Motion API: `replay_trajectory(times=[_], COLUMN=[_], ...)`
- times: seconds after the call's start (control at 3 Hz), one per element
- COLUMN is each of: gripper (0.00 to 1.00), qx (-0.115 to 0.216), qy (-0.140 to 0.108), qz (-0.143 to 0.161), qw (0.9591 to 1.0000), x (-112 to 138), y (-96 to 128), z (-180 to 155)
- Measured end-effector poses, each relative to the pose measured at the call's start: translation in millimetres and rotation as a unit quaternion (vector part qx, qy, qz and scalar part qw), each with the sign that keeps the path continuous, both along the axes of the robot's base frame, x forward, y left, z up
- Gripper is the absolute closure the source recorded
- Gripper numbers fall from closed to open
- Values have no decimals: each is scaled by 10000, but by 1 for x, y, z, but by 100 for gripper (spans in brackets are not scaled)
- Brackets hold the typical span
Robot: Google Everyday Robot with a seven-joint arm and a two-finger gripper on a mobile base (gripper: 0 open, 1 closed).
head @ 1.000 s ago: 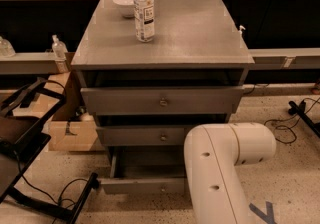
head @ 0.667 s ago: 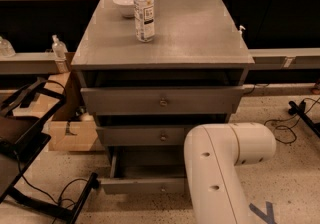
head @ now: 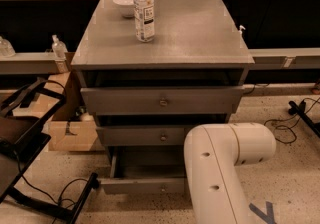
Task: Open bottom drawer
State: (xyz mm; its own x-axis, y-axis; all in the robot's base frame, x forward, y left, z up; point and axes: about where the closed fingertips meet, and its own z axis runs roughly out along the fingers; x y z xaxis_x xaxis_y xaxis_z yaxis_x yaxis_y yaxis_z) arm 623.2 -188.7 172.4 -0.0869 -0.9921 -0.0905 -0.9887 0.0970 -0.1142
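The grey cabinet point(head: 165, 38) has three drawers. The bottom drawer point(head: 135, 186) stands pulled out towards me, its flat grey front low near the floor and its dark inside open behind it. Its small round knob point(head: 163, 188) shows just left of my arm. The middle drawer point(head: 140, 135) and the top drawer point(head: 160, 100) also sit a little forward. My white arm point(head: 220, 168) fills the lower right and covers the right end of the bottom drawer. My gripper is hidden behind the arm and does not show.
A water bottle point(head: 144, 10) and a white bowl point(head: 124, 4) stand on the cabinet top. A cardboard box point(head: 70, 135) and a black stand point(head: 25, 138) with cables are at the left. Cables point(head: 295, 113) lie on the floor at the right.
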Motion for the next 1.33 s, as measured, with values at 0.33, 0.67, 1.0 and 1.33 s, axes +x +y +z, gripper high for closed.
replay_trajectory(times=[0.33,0.67,1.0,1.33], gripper=[4,0,0,14], qx=[0,0,0,1], qy=[0,0,0,16], qz=[0,0,0,2], qw=[10000,10000,10000,10000], x=[2,6,6,4], y=[0,0,0,1], z=[0,0,0,-2])
